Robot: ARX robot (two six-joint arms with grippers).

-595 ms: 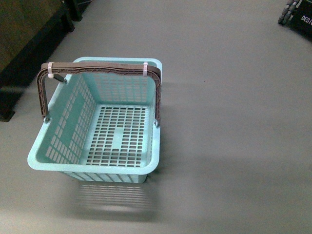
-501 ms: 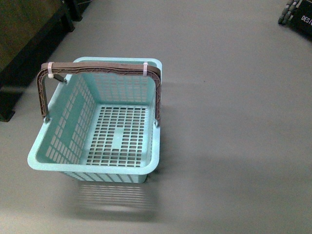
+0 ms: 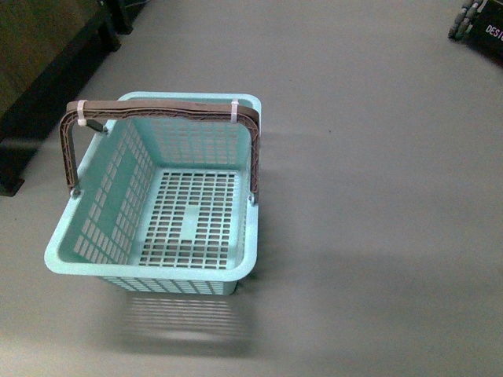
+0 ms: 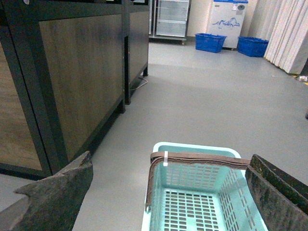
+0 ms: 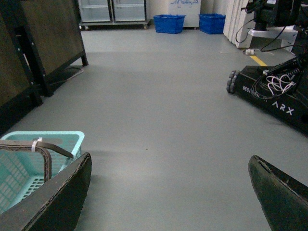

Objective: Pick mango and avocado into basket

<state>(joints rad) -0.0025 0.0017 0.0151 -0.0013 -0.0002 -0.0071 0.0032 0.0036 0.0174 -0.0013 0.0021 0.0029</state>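
Observation:
The light turquoise basket [image 3: 149, 271] stands on the grey floor, left of centre in the front view, with nothing in it and its brown handle [image 3: 165, 108] swung up. My left gripper [image 4: 171, 192] hangs open above it, and the basket [image 4: 195, 149] shows between its fingers [image 4: 57, 195]. My right gripper [image 5: 168, 192] is open over bare floor, with the basket [image 5: 72, 137] off to one side of it. No mango or avocado is in view. Neither arm shows in the front view.
A dark wooden cabinet [image 3: 35, 59] on black legs stands at the far left. A black wheeled robot base [image 5: 272, 94] sits off to the right. Blue crates [image 4: 209, 42] and a glass-door fridge [image 4: 169, 19] stand far back. Grey floor [image 3: 377, 196] stretches right of the basket.

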